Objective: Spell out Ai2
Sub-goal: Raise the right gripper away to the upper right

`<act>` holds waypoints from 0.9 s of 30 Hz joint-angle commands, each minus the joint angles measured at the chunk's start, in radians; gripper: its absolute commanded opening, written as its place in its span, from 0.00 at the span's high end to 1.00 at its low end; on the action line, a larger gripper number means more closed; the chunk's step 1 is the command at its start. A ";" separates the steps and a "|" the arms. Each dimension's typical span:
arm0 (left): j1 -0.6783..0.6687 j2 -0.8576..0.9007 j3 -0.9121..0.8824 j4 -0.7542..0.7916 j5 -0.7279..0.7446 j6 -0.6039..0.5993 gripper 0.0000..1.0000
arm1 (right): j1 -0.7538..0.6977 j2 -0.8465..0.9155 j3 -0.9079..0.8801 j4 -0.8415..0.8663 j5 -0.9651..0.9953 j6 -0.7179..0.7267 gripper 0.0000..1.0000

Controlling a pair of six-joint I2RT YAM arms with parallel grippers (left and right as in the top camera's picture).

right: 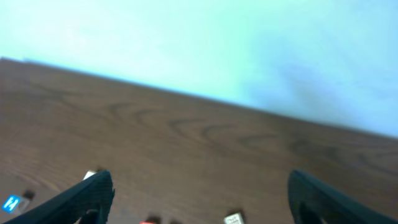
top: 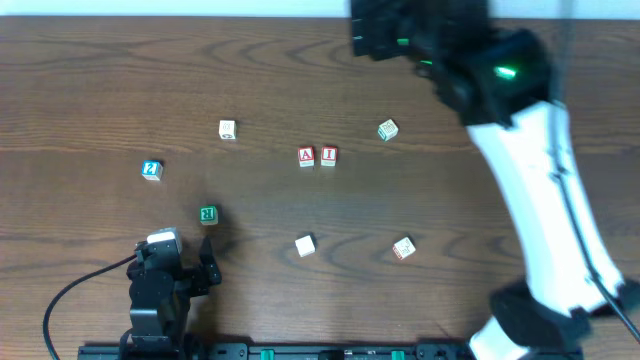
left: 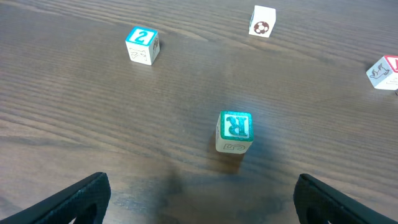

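Observation:
A red "A" block (top: 306,156) and a red "I" block (top: 328,155) stand side by side mid-table. A blue "2" block (top: 150,169) lies at the left, also in the left wrist view (left: 142,44). My left gripper (top: 205,268) is open and empty near the front edge, just in front of a green "R" block (top: 208,215) (left: 234,130). My right gripper (top: 375,35) is raised over the far edge, open and empty; its view shows the "2" block (right: 10,203) faintly.
Other loose blocks: a white one with a picture (top: 227,129) (left: 262,21), a green-edged one (top: 387,130), a white one (top: 305,245), and a red-edged one (top: 403,248). A cable (top: 70,290) runs at front left.

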 commanded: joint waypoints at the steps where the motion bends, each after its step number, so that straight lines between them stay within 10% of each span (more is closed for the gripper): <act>1: 0.002 -0.006 -0.009 -0.003 -0.006 -0.004 0.05 | -0.021 -0.047 -0.140 0.038 -0.050 -0.011 0.04; 19: 0.002 -0.006 0.000 0.098 0.368 -0.266 0.05 | -0.022 -0.090 -0.372 0.050 -0.054 -0.011 0.01; 27: 0.002 0.122 0.168 0.035 0.177 -0.218 0.05 | -0.022 -0.090 -0.372 0.067 -0.054 -0.011 0.01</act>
